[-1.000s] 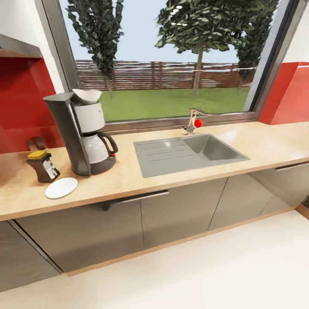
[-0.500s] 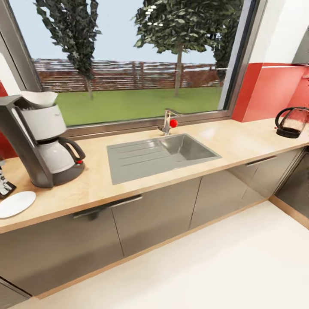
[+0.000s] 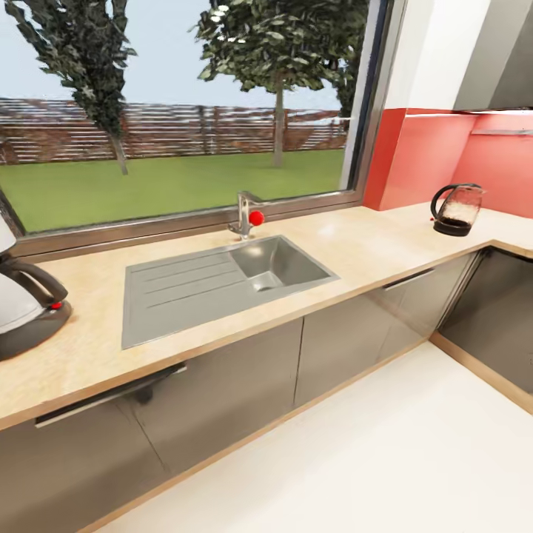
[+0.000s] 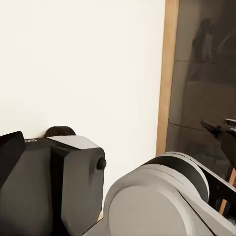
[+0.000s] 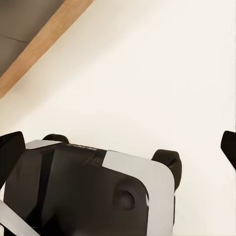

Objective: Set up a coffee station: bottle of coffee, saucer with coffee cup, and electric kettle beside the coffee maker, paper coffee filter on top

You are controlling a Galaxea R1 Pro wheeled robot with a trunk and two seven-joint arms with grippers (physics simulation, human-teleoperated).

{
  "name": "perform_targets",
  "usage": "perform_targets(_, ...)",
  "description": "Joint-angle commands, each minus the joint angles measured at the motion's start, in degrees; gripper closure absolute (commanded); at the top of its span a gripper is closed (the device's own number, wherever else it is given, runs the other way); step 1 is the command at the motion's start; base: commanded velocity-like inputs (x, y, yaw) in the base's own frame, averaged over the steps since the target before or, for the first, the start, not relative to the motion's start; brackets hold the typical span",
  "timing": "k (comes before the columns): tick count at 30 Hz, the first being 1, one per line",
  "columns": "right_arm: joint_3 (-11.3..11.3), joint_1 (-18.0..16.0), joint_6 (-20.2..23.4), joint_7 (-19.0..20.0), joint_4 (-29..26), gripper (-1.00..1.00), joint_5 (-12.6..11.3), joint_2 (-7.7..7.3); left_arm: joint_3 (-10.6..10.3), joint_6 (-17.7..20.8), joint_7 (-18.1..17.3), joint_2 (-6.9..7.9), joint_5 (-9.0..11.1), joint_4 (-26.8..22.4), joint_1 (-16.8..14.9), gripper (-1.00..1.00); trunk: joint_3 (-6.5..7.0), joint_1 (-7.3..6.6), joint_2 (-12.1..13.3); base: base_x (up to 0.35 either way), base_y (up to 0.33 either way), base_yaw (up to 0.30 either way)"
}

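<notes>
Kitchen countertop [image 3: 385, 248] spans the view, sink [image 3: 222, 277] mid-run; coffee maker [image 3: 22, 311] parked at its left end, electric kettle [image 3: 455, 209] far off near the right corner, awaiting fetching, I judge; arms hang toward pale floor [image 3: 355, 451], both grippers open and empty.

Tan countertop [image 3: 355, 252], dark-tinted kettle [image 3: 456, 210], seemingly black-based.

Matt wood-look countertop [image 3: 370, 248], brushed metal sink [image 3: 178, 296], glass kettle [image 3: 457, 209]
</notes>
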Motion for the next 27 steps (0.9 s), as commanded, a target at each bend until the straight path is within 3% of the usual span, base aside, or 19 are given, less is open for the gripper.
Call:
perform_targets(1,0.5,-0.1,-0.4,0.1,0.1,-1.0,-0.3,0.01,-0.5,0.6,-0.2,0.03,0.6,0.0,0.0,-1.0,-0.05,0.02,0.0,0.222,-0.263,-0.251)
perform_targets(7,0.5,-0.1,-0.4,0.0,0.1,-1.0,-0.3,0.01,-0.5,0.6,-0.2,0.03,0.6,0.0,0.0,-1.0,-0.05,0.02,0.0,0.221,-0.264,-0.228)
perform_targets(21,0.5,-0.1,-0.5,-0.1,0.1,-1.0,-0.3,0.09,-0.5,0.6,-0.2,0.03,0.6,0.0,0.0,-1.0,-0.03,0.02,0.0,0.219,-0.263,-0.052)
perform_targets(27,0.5,-0.1,-0.5,-0.1,0.1,-1.0,-0.3,0.09,-0.5,0.6,-0.2,0.03,0.6,0.0,0.0,-1.0,0.13,0.02,0.0,0.084,-0.092,-0.225)
